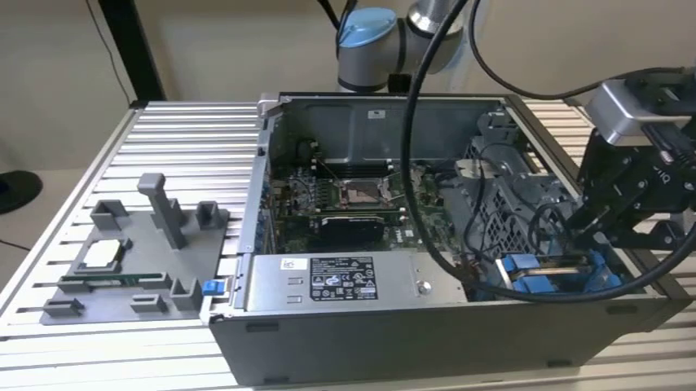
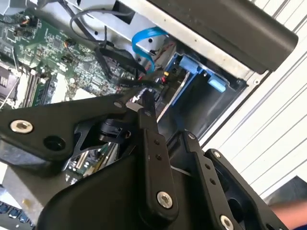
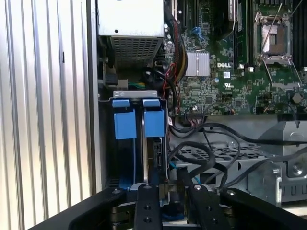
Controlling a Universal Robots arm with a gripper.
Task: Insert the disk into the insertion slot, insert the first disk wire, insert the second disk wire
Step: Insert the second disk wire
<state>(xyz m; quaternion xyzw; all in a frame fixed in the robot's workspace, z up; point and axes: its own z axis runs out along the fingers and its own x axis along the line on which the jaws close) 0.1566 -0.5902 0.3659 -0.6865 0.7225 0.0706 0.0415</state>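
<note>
Gripper low over the drive bay corner

I see the gripper [image 3: 168, 191] above the insertion slot [image 3: 106, 143]; the disk [image 3: 152, 158] sits on edge between the blue rails, cables [image 3: 206, 153] crowding one side, case wall [image 3: 93, 96] tight beside. Whether the claw is clenched, I cannot tell.

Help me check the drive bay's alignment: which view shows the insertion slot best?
The first wrist view: the insertion slot faces the camera, blue tabs and rails plain. The exterior view shows it behind cables; the second wrist view catches it obliquely.

Behind me plain beige wall [image 1: 218, 49], black upright post [image 1: 133, 45]; under me ribbed aluminium worktop [image 1: 185, 138], evenly lit.
</note>
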